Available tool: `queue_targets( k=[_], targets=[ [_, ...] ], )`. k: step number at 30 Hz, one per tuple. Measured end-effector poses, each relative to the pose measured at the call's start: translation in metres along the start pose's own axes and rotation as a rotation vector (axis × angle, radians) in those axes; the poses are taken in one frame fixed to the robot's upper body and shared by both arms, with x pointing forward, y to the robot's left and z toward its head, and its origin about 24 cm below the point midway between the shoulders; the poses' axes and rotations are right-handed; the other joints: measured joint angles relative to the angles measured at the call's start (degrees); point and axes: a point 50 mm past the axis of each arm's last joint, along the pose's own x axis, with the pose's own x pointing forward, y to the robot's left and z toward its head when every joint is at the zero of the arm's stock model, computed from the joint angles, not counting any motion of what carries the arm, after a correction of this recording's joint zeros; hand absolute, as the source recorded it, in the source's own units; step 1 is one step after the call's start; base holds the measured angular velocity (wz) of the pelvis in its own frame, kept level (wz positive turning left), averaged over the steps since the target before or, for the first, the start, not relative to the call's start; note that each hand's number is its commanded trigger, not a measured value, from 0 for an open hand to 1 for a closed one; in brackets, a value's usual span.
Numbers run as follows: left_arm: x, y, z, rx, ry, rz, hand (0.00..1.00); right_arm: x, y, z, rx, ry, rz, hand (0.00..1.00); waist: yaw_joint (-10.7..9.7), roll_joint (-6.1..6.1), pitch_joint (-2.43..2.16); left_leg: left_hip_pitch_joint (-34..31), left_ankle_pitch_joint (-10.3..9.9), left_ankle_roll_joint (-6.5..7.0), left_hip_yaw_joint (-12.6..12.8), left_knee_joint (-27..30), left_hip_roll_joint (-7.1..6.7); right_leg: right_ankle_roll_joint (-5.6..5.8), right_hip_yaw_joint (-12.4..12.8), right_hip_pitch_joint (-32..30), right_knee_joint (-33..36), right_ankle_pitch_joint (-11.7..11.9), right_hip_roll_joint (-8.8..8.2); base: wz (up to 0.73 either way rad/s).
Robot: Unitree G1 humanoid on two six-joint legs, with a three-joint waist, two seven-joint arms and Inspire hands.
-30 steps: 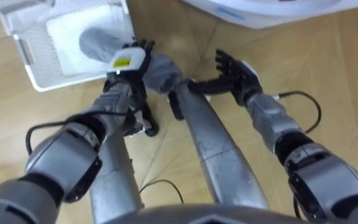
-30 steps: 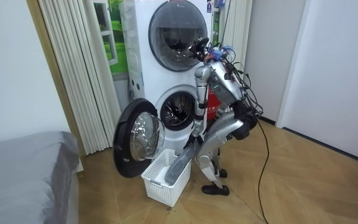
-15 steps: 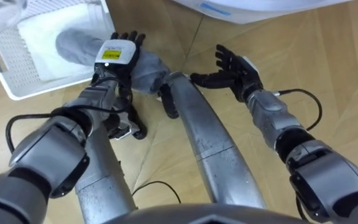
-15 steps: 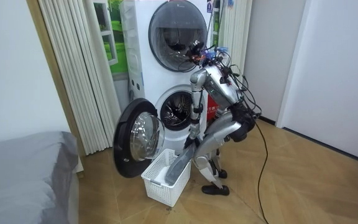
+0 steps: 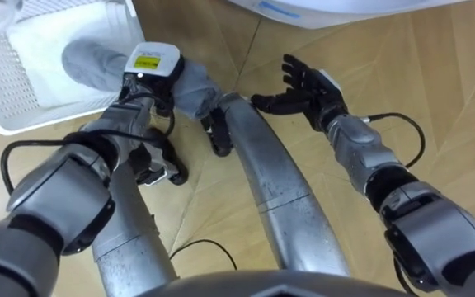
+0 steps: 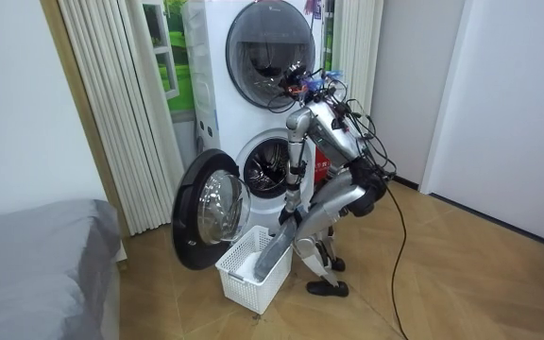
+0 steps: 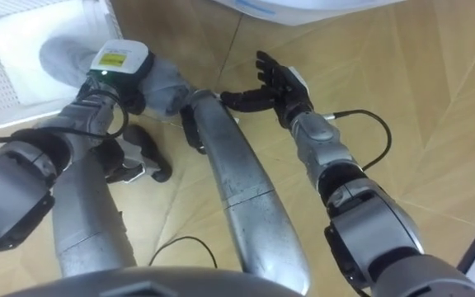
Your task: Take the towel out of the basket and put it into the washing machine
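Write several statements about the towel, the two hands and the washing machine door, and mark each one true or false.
1. The left hand grips the grey towel. True.
2. The right hand is closed round the towel. False: its fingers are spread and it holds nothing, above the wooden floor.
3. The door of the lower washing machine stands open. True.
4. The towel lies inside the drum. False: one end lies in the white basket, the other is in the left hand.
5. The basket sits on the bed. False: it stands on the floor, beside the open door.
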Motion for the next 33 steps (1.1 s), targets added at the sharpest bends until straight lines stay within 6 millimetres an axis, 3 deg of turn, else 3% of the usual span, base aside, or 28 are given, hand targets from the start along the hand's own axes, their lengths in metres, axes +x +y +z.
queue_targets(
  k=[9,16,20,23,33],
  targets=[
    [-0.005,-0.003,-0.008,-0.009,-0.003,0.044,1.00,-0.002,-0.003,-0.007,0.037,0.017,-0.016,0.00,0.24,-0.10,0.04,1.02,0.00,-0.02,-0.10,-0.44,0.26,-0.03,-0.55,1.26,-0.94,0.11,-0.01,-0.01],
    [-0.021,-0.025,-0.009,-0.109,0.005,0.079,1.00,-0.022,-0.013,-0.051,0.047,0.147,-0.090,0.00,1.88,-0.07,0.03,10.89,0.23,-0.31,1.00,-5.70,0.22,0.06,-0.96,10.99,-6.29,0.18,-0.37,-0.06],
    [-0.026,-0.028,-0.012,-0.170,0.043,0.150,1.00,-0.038,-0.016,-0.078,0.019,0.222,-0.138,0.00,3.34,0.43,-0.18,18.56,1.20,-1.02,1.49,-11.28,-1.54,-0.21,-3.55,18.68,-11.19,0.33,-3.07,-0.03],
    [-0.029,-0.027,-0.016,-0.201,0.073,0.209,1.00,-0.046,-0.021,-0.089,-0.012,0.257,-0.161,0.00,3.82,0.67,-0.32,24.23,2.11,-0.78,2.66,-15.25,-1.98,-0.02,-3.52,24.08,-14.50,0.44,-3.65,0.08],
    [-0.032,-0.024,-0.006,-0.358,0.060,0.322,1.00,-0.052,-0.027,-0.093,-0.102,0.270,-0.131,0.00,5.60,1.85,-0.75,35.62,5.32,-0.55,4.18,-25.13,-4.65,1.16,-4.27,35.63,-22.79,1.34,-5.61,0.12]
  ],
)
